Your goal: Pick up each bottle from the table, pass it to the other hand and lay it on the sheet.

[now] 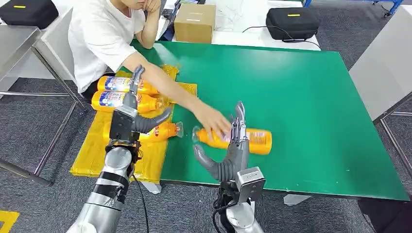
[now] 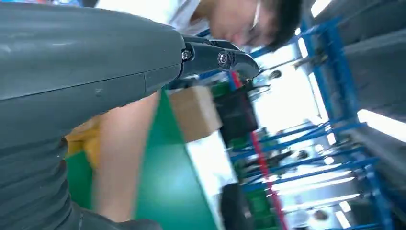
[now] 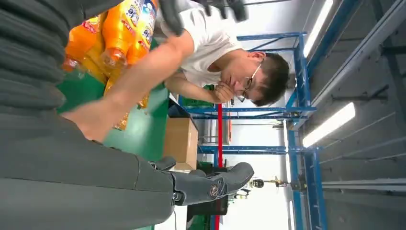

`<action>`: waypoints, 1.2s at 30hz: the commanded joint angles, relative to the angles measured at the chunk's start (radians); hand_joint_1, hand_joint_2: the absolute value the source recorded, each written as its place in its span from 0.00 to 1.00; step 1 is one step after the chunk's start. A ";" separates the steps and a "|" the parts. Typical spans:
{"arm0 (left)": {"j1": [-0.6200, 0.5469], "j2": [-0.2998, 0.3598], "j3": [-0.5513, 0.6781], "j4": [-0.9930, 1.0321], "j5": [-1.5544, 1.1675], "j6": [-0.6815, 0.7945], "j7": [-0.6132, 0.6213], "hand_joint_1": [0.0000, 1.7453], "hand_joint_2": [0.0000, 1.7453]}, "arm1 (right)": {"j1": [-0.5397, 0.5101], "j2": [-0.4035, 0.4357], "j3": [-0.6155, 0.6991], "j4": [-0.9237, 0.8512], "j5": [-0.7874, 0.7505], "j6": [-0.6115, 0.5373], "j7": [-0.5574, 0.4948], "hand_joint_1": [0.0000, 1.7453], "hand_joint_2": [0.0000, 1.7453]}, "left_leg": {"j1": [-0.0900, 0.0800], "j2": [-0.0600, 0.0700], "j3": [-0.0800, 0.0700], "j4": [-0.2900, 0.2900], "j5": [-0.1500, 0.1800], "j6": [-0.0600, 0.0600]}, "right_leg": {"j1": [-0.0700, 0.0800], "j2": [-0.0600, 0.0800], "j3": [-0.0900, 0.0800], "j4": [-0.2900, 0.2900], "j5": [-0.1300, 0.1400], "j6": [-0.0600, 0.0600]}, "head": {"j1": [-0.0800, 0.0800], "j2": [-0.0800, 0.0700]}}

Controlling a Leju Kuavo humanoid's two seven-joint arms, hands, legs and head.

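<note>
An orange bottle lies on its side on the green table, near the front edge. A person's hand rests on its neck end. My right hand stands upright just in front of that bottle, fingers spread, holding nothing. My left hand hovers open over the yellow sheet. Three orange bottles lie on the sheet: two at its far end and one partly hidden behind my left hand. In the right wrist view the bottles and the person's hand lie beyond my right hand.
The person sits at the table's far left corner, arm stretched across the sheet and table. A cardboard box and a black case stand beyond the table. A metal table stands at the left.
</note>
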 commanded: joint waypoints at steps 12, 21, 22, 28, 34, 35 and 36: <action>0.288 0.064 -0.055 -0.482 0.125 0.146 -0.053 0.00 1.00 | 0.088 -0.220 -0.156 0.129 0.887 -0.123 0.362 0.00 1.00 | 0.000 -0.002 0.003 -0.001 -0.002 -0.001 | 0.000 -0.002 0.005 -0.002 -0.003 -0.001 | 0.000 0.000; 0.286 0.067 -0.073 -0.464 0.093 0.147 -0.051 0.00 1.00 | 0.061 -0.248 -0.190 0.173 0.962 -0.051 0.438 0.00 1.00 | 0.000 0.000 0.001 -0.001 -0.002 -0.001 | 0.000 0.000 0.002 -0.002 -0.001 -0.001 | 0.000 0.000; 0.286 0.067 -0.073 -0.464 0.093 0.147 -0.051 0.00 1.00 | 0.061 -0.248 -0.190 0.173 0.962 -0.051 0.438 0.00 1.00 | 0.000 0.000 0.001 -0.001 -0.002 -0.001 | 0.000 0.000 0.002 -0.002 -0.001 -0.001 | 0.000 0.000; 0.265 0.072 -0.084 -0.400 0.106 0.104 -0.011 0.00 1.00 | -0.013 -0.230 -0.178 0.307 0.970 0.010 0.491 0.00 1.00 | 0.000 0.001 0.002 -0.001 -0.002 -0.001 | 0.000 0.001 0.003 -0.002 -0.001 -0.001 | 0.000 0.000; 0.260 0.066 -0.098 -0.376 0.109 0.093 -0.002 0.00 1.00 | -0.114 -0.226 -0.201 0.475 0.959 0.020 0.528 0.00 1.00 | 0.000 0.000 0.002 -0.001 -0.001 -0.001 | 0.000 0.000 0.002 -0.002 -0.001 -0.001 | 0.000 0.000; 0.260 0.067 -0.100 -0.373 0.109 0.096 -0.002 0.00 1.00 | -0.131 -0.226 -0.204 0.505 0.970 0.013 0.535 0.00 1.00 | 0.000 0.001 0.005 -0.001 -0.003 -0.001 | 0.000 0.001 0.005 -0.002 -0.002 -0.002 | 0.000 0.000; 0.258 0.068 -0.102 -0.370 0.111 0.096 -0.001 0.00 1.00 | -0.145 -0.224 -0.212 0.526 0.973 0.015 0.544 0.00 1.00 | 0.000 0.001 0.005 -0.001 -0.002 -0.001 | 0.000 0.001 0.005 -0.002 -0.001 -0.001 | 0.000 0.000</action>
